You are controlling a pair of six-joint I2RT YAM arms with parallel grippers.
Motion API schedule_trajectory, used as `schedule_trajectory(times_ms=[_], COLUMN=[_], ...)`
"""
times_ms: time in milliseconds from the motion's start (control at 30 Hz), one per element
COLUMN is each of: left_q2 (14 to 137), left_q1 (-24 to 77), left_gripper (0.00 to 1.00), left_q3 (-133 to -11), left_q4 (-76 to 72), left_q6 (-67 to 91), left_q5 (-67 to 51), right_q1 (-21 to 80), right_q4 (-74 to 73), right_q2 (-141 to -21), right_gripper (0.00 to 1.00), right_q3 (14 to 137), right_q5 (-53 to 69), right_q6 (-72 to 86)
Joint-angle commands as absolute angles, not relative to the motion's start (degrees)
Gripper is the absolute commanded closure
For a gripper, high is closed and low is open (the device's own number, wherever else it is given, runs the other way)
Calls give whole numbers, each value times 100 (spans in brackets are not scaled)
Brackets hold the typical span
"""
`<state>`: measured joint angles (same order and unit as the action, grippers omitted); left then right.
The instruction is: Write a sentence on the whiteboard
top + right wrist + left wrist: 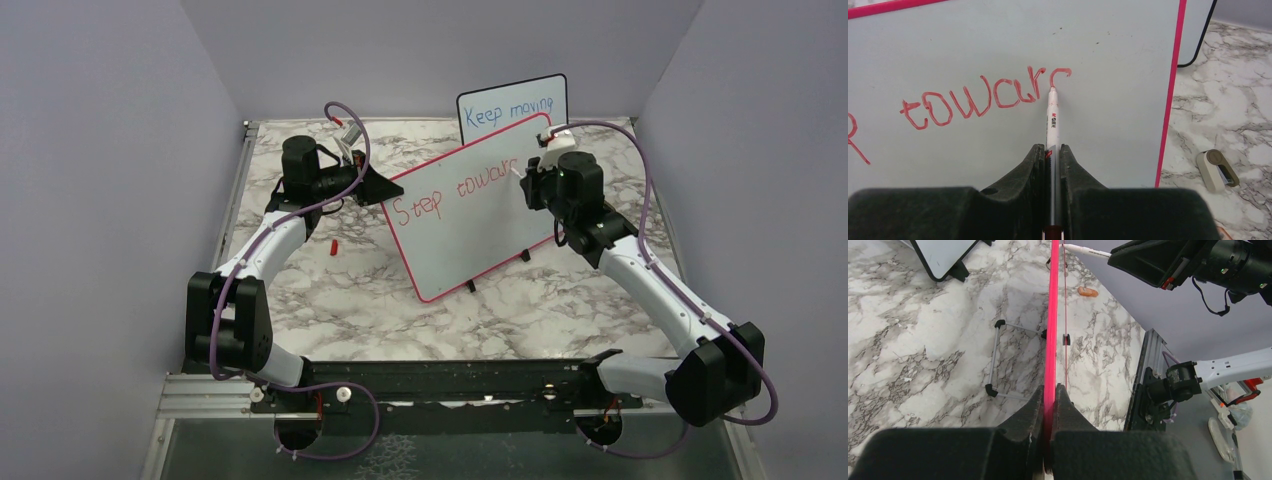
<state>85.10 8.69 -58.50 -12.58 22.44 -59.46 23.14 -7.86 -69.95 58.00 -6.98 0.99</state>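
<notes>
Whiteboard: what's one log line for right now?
left gripper: shut on whiteboard edge | right gripper: shut on marker | sentence: unfinished

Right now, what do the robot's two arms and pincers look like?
The left arm and right arm have white curved shells, boxy black joints and a looping purple cable each. The left gripper and right gripper are matte black, tapering to wedge tips.

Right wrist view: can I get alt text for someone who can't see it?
The right gripper, black and two-fingered, clamps a white marker whose tip touches the pink-framed white whiteboard at an unfinished letter after "towar" in the red handwritten sentence. Marble tabletop shows at right.
</notes>
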Motion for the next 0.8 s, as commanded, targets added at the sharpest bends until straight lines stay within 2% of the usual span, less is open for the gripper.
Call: schedule_trajectory(times_ms=[0, 767], left_q2=[8702, 8692], left_q1=[936, 940], left_gripper=[100, 100], left_q3=[-5783, -5788], left_q4=[-703, -694], left_q6=[1854, 1837], left_q5=[-6106, -6125], right_q1=[2303, 2259], right_q4=[-1055, -610], right_q2=[-6992, -7215], right_gripper=[99, 100], right_q3=[5698, 5955], right_q5=[-886, -1065], right_q6=[70, 97])
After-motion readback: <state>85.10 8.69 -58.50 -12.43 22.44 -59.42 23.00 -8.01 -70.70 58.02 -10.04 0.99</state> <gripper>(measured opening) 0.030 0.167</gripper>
